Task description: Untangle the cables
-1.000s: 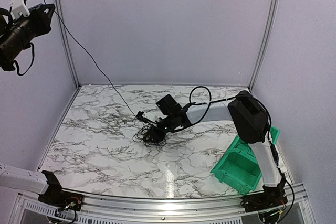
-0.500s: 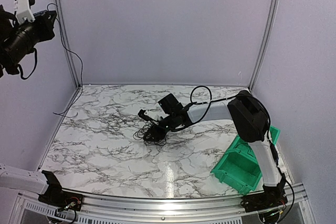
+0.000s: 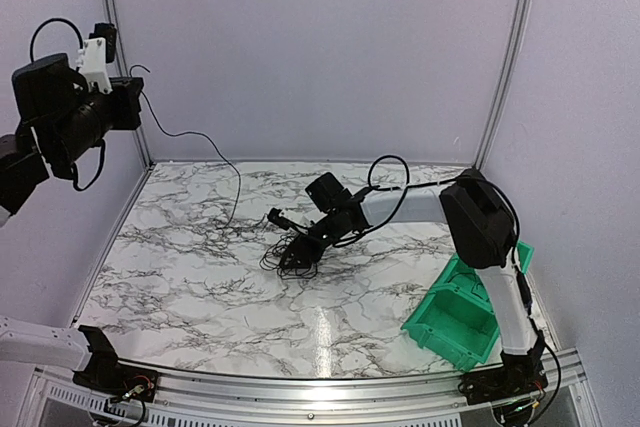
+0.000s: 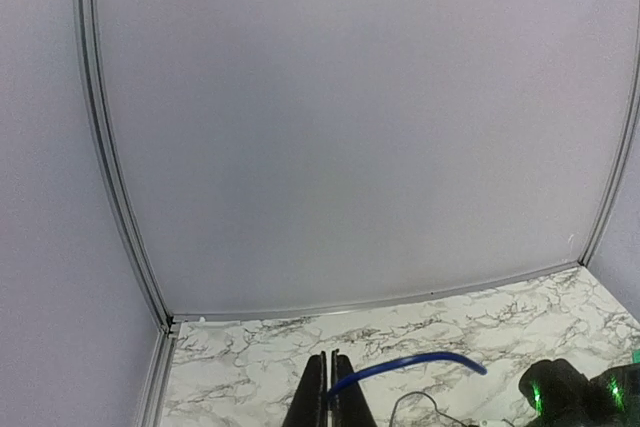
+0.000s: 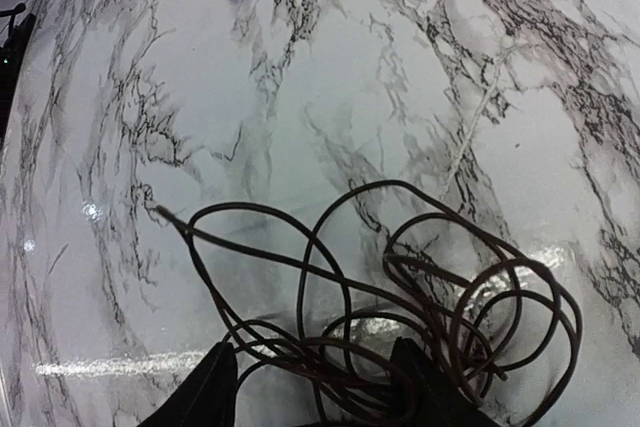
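Compared with a second earlier, the left pincer [image 3: 128, 107] sits lower and further right in the upper left of the top view. The strand [image 3: 205, 139] it clamps, formerly taut, now sags. The strand's long axis runs diagonally from upper left down to a loose end short of the cables [image 3: 285, 259] tangled at the centre of the bench [image 3: 180, 287], where the right pincer [image 5: 313, 352] stands half-spread astride the loops.

White, grey-veined marble-pattern tabletop [image 3: 190, 282] carries a loopy tangle of thin dark flexible cables [image 3: 287, 261] near centre and a green plastic bin [image 3: 455, 325] at the near right corner.
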`<act>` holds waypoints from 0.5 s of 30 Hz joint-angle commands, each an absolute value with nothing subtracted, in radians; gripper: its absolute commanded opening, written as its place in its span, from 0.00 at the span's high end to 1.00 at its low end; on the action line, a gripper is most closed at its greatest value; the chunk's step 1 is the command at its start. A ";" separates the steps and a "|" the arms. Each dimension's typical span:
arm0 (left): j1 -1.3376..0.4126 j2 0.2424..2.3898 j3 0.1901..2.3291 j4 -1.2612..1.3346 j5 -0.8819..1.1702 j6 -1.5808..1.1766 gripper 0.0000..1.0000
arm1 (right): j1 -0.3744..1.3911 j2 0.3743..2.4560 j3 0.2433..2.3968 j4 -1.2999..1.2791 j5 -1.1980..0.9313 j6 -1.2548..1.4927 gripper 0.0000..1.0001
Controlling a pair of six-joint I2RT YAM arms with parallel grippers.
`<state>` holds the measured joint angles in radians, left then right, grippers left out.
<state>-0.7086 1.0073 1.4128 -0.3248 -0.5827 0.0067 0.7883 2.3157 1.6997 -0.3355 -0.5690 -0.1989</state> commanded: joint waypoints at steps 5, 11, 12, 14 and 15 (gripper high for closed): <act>-0.707 1.016 1.329 -0.286 -0.538 -0.061 1.00 | 0.740 2.151 1.823 -0.535 -0.689 -0.330 0.45; -0.706 1.024 1.288 -0.258 -0.508 -0.090 1.00 | 0.741 2.118 1.909 -0.616 -0.771 -0.350 0.43; -0.706 1.024 1.281 -0.255 -0.503 -0.094 1.00 | 0.743 2.115 1.919 -0.610 -0.789 -0.337 0.43; -0.706 1.022 1.272 -0.251 -0.496 -0.104 1.00 | 0.751 2.112 1.929 -0.584 -0.802 -0.293 0.41; -0.707 1.021 1.268 -0.248 -0.494 -0.109 1.00 | 0.760 2.116 1.936 -0.569 -0.800 -0.269 0.40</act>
